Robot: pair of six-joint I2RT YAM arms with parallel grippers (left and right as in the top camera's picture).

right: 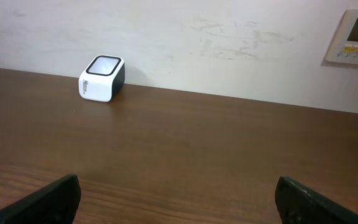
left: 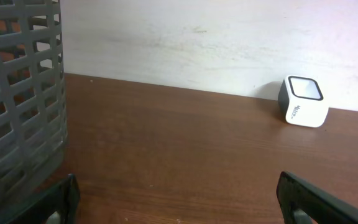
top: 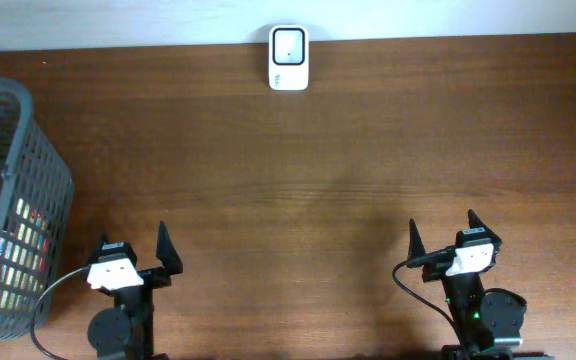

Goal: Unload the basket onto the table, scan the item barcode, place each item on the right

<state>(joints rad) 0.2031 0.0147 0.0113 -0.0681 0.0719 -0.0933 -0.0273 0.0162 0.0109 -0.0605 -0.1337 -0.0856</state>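
Overhead, the relation that matters is plain: the items (top: 16,262) to be scanned lie in the grey mesh basket (top: 46,160) at the left edge of the tabletop (top: 318,170), and the left end effector (top: 133,246) sits just beside that basket's near right corner, while the right end effector (top: 445,236) is well apart from it across the near side of the tabletop. By my reading the left arm is the one placed for the pick. From it the basket lies to the left and slightly farther away; the left wrist view agrees, with the mesh wall filling its left side. The basket's long axis runs from near to far along the tabletop edge. What shows of its contents is a row of colourful packets seen through the wall and a greenish one at the frame edge. How any single packet is turned, or where its barcode faces, cannot be made out. The scanner (top: 289,58), a small white block with a dark window on top, stands at the far edge near the middle, about equally far from both arms, ahead and to the right of the left one and ahead and to the left of the right one. Both end effectors have their fingers spread fully wide with nothing between them; each wrist view shows only bare wood in the gap. No item is out of the basket, so the first step, reaching over the rim and down into it, is not yet begun.
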